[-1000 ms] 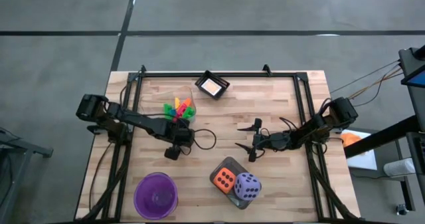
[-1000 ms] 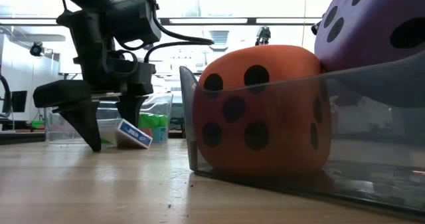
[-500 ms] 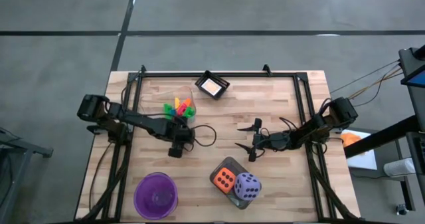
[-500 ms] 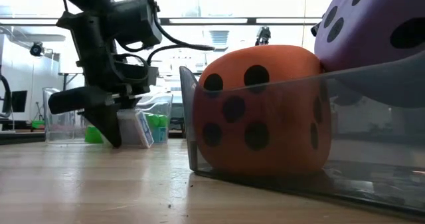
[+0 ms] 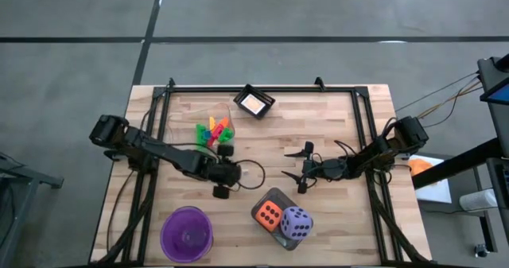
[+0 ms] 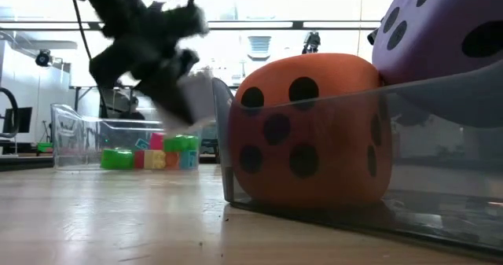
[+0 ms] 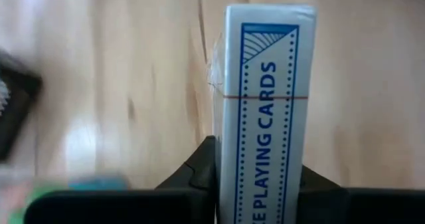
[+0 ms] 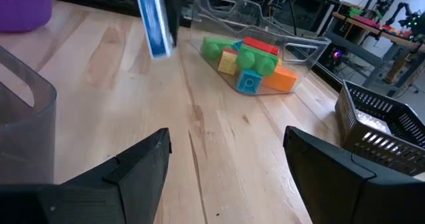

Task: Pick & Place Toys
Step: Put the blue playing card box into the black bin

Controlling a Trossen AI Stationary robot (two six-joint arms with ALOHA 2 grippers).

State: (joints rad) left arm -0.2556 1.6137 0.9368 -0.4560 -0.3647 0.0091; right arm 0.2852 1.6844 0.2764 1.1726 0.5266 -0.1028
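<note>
Your left gripper (image 5: 222,190) has just clamped shut on the box of playing cards (image 7: 262,111) and lifted it off the table (image 5: 334,125) toward the grey tray (image 5: 261,207), while your right gripper (image 5: 300,165) waits open mid-table.

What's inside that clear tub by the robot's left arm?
The clear tub holds a heap of small plastic blocks: green, yellow, red, blue and orange ones show. Any blocks beneath the heap are covered, so how many there are cannot be told.
</note>
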